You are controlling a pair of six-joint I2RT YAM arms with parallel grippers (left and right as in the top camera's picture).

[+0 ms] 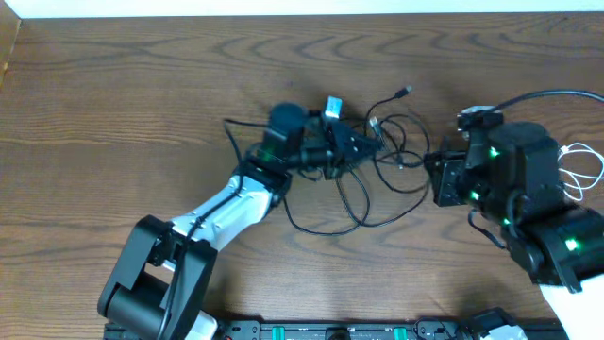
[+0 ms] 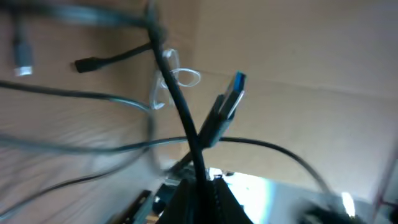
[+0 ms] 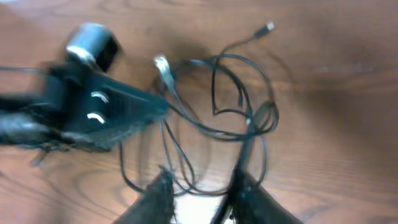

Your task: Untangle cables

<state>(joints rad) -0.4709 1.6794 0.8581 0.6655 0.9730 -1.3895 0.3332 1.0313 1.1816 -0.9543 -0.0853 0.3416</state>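
1. Biggest worry first. The left gripper (image 2: 200, 182) is clamped tight on one strand of the thin black rubber-coated cables (image 1: 377, 175). That strand runs up into the knot in the middle of the brown wood-grain table (image 1: 142, 94). If the arm yanks away hard, my guess is the loops cinch down instead of opening up.
2. Second worry: a flat black plug with a blue tip (image 2: 234, 90) crosses right beside the held strand (basically a hook waiting to happen). It could catch a loop and drag the whole bunch along.
3. The right gripper (image 3: 204, 186) has its jaws partway apart with nothing pinched between them. One black strand runs down close by its right-hand finger, and I can't tell whether they touch. Closing from here might grab two strands at once, or just nudge the pile.
4. Where the black stuff sits: the tangle lies between the two grippers. The left one's tip is buried at its left edge, and the right one is just to its right. In the right wrist view most of the loops lie just ahead of the parted jaws.
5. The thin looped white cable (image 1: 580, 168) lies at the right edge of the table, on the far side of the right arm. It's well apart from both sets of jaws and from the black cables, so it looks free already.
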